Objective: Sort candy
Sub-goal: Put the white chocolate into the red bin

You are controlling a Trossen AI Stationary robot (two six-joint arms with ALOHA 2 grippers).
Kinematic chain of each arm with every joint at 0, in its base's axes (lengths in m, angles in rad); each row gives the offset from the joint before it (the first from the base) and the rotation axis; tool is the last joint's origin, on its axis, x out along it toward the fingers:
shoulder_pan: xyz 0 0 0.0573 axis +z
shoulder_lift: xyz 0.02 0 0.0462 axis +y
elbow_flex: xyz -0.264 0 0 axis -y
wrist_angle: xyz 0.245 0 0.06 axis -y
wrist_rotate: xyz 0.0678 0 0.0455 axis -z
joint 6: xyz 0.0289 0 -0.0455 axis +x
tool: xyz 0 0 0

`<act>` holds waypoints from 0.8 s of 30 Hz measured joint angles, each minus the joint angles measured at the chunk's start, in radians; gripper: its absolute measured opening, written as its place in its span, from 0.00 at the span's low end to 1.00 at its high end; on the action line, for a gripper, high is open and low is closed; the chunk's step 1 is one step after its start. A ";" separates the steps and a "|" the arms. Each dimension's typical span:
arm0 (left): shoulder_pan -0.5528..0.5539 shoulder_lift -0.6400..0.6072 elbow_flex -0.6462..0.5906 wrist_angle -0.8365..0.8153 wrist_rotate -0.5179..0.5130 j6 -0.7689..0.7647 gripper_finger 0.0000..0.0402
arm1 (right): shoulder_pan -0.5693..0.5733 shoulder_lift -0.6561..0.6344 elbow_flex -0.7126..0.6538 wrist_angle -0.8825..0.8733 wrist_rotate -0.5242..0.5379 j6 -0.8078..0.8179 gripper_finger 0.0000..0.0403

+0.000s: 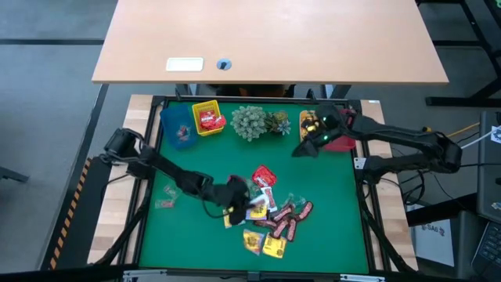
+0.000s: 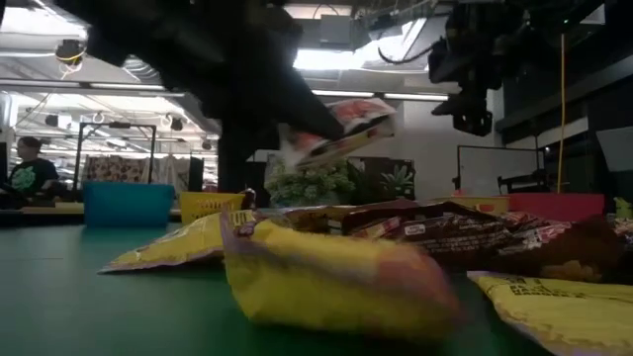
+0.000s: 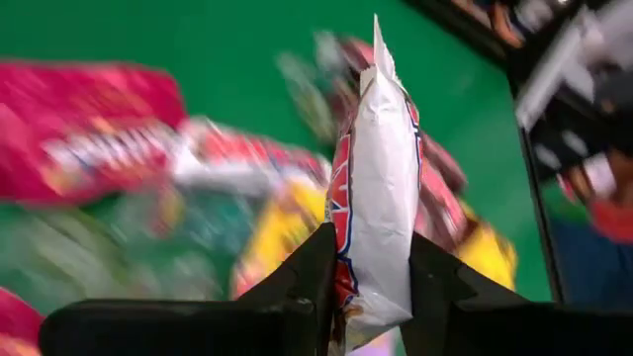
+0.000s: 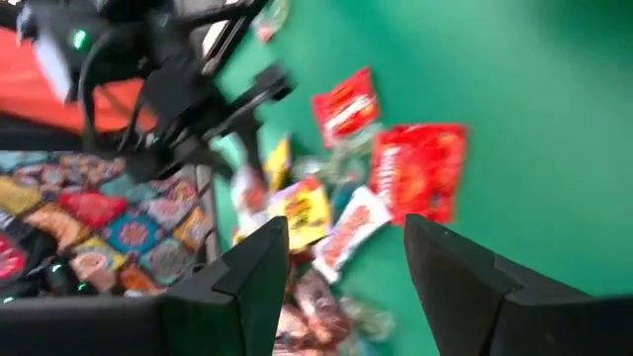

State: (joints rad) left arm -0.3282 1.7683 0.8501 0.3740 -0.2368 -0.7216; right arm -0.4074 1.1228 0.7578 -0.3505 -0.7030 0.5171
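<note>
The left gripper (image 3: pixel 371 297) pinches a white-and-red packet (image 3: pixel 381 188) upright between its fingers, lifted just above the candy pile (image 1: pixel 270 223) at the middle of the green bench (image 1: pixel 329 243). In the low view the packet (image 2: pixel 336 129) hangs clear of the yellow and brown wrappers below. The right gripper (image 4: pixel 346 257) hovers with its fingers parted and nothing between them, near the orange bin (image 1: pixel 309 121) and red bin (image 1: pixel 340 142) at the bench's far edge. Red candy lies in the yellow bin (image 1: pixel 207 119), beside the blue bin (image 1: pixel 176 125) and the plant cluster (image 1: pixel 254 121).
</note>
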 joint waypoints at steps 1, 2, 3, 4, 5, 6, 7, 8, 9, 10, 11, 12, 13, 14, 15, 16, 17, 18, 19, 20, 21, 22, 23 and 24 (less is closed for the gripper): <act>0.016 0.000 0.000 0.008 -0.011 0.000 0.18 | 0.033 0.007 0.000 0.028 0.009 0.021 0.50; 0.030 0.000 0.000 0.010 -0.019 0.000 0.18 | 0.065 0.014 0.000 0.054 0.023 0.045 0.50; 0.044 0.000 0.000 0.011 -0.026 0.000 0.18 | 0.097 0.024 0.000 0.073 0.044 0.067 0.50; 0.057 0.000 0.000 0.010 -0.033 0.000 0.18 | 0.127 0.032 0.000 0.093 0.070 0.087 0.50; 0.070 0.000 0.000 0.010 -0.038 0.000 0.18 | 0.156 0.041 0.000 0.111 0.099 0.103 0.50; 0.082 0.000 0.000 0.010 -0.039 0.000 0.18 | 0.183 0.050 0.000 0.130 0.130 0.111 0.50; 0.094 0.000 0.000 0.010 -0.039 0.000 0.18 | 0.209 0.059 0.000 0.146 0.159 0.115 0.50; 0.103 0.000 0.000 0.010 -0.040 0.000 0.18 | 0.231 0.067 0.000 0.162 0.187 0.116 0.50; 0.111 0.000 0.000 0.010 -0.040 0.000 0.18 | 0.250 0.077 0.000 0.176 0.217 0.117 0.50; 0.119 0.000 0.000 0.010 -0.041 0.000 0.18 | 0.269 0.087 0.000 0.188 0.244 0.118 0.50; 0.125 0.000 0.000 0.010 -0.041 0.000 0.18 | 0.286 0.098 0.000 0.199 0.270 0.118 0.50; 0.130 0.000 0.000 0.010 -0.041 0.000 0.18 | 0.300 0.108 0.000 0.209 0.301 0.118 0.50; 0.135 0.000 0.000 0.010 -0.041 0.000 0.18 | 0.312 0.119 0.000 0.218 0.333 0.118 0.50; 0.138 0.000 0.000 0.010 -0.041 0.000 0.18 | 0.323 0.130 0.000 0.231 0.366 0.119 0.50; 0.140 0.000 0.000 0.010 -0.041 0.000 0.18 | 0.332 0.142 0.000 0.242 0.398 0.118 0.50; 0.141 0.000 0.000 0.011 -0.041 0.000 0.18 | 0.340 0.155 0.000 0.252 0.428 0.118 0.50; 0.141 0.000 0.000 0.013 -0.041 0.000 0.18 | 0.346 0.167 0.000 0.260 0.450 0.119 0.50; 0.141 0.000 0.000 0.018 -0.041 0.000 0.18 | 0.352 0.180 0.000 0.270 0.461 0.119 0.50; 0.141 0.000 0.000 0.025 -0.041 0.000 0.18 | 0.353 0.194 0.000 0.283 0.466 0.118 0.50; 0.141 0.000 0.000 0.030 -0.041 0.000 0.18 | 0.358 0.208 0.000 0.296 0.463 0.118 0.50; 0.140 -0.001 0.000 0.035 -0.041 0.001 0.18 | 0.358 0.221 0.000 0.310 0.450 0.119 0.50; 0.140 -0.001 0.000 0.037 -0.040 0.001 0.18 | 0.358 0.233 0.000 0.324 0.433 0.119 0.50; 0.140 -0.001 0.000 0.037 -0.041 0.001 0.18 | 0.358 0.246 0.000 0.342 0.411 0.118 0.50; 0.140 -0.001 0.000 0.038 -0.041 0.000 0.18 | 0.358 0.257 0.000 0.362 0.385 0.119 0.50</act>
State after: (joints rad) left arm -0.1879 1.7676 0.8501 0.4122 -0.2775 -0.7212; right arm -0.0498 1.3798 0.7578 0.0119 -0.3180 0.6357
